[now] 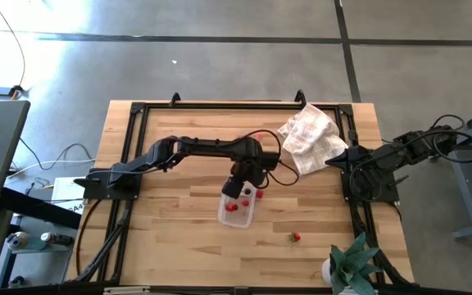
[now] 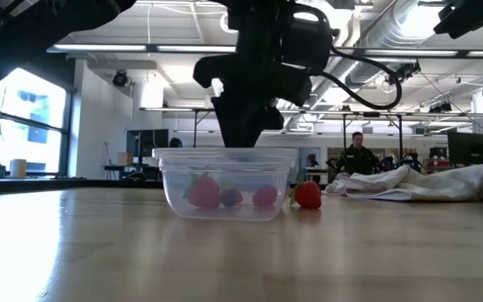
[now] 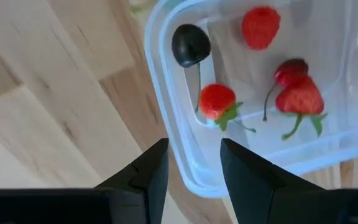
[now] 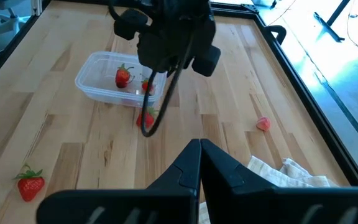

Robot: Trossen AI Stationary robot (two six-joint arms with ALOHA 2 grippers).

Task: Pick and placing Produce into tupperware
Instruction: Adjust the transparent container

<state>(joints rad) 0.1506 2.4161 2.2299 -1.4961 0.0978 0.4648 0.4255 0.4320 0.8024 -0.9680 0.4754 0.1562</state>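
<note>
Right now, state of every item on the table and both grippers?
tupperware: upright, lid off, holding several pieces.
produce in the tupperware: lying loose inside, five visible.
strawberry: loose on the table, outside.
left gripper: fingers open, empty, above the tupperware's rim.
right gripper: fingers shut, empty, parked near the cloth.
cloth: crumpled.

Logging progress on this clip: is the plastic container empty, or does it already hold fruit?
Not empty. The container holds several red berries and one dark piece, seen in the left wrist view. More berries remain on the table.
</note>
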